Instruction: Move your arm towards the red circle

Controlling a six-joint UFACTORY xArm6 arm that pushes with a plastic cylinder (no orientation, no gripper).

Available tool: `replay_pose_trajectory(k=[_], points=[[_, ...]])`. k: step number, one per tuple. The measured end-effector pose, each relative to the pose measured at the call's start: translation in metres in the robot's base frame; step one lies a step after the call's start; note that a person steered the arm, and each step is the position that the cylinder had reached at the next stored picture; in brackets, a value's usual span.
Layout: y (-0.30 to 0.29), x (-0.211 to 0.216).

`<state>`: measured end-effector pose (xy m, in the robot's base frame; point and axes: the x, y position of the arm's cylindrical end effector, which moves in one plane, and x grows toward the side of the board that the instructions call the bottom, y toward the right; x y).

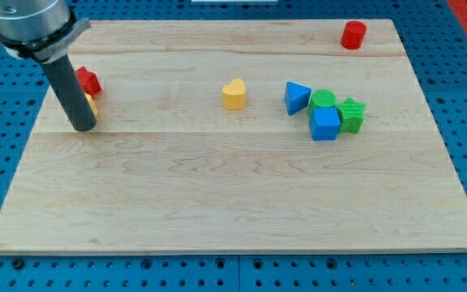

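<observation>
The red circle (353, 35), a short red cylinder, stands near the view's top right corner of the wooden board (233, 186). My tip (83, 126) rests on the board at the view's left, far from the red circle. Right behind the rod a red star-like block (88, 80) and a yellow block (92, 103) show partly, the yellow one mostly hidden by the rod.
A yellow heart (233, 94) sits at the board's upper middle. To its right lies a cluster: a blue triangle (297, 97), a green circle (323, 100), a blue cube (325, 124) and a green star (350, 115). A blue pegboard surrounds the board.
</observation>
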<state>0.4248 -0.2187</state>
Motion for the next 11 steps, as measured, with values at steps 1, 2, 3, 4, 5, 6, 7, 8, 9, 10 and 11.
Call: replay_pose_trajectory(k=[1,2,3,4,5,6,7,8,9,10,11], points=[[-0.002,-0.014],[0.062,-0.019],[0.122,-0.071],[0.149,-0.106],[0.219,-0.109],[0.329,-0.115],[0.437,-0.133],[0.505,-0.159],[0.505,-0.194],[0.473,-0.197],[0.424,-0.197]])
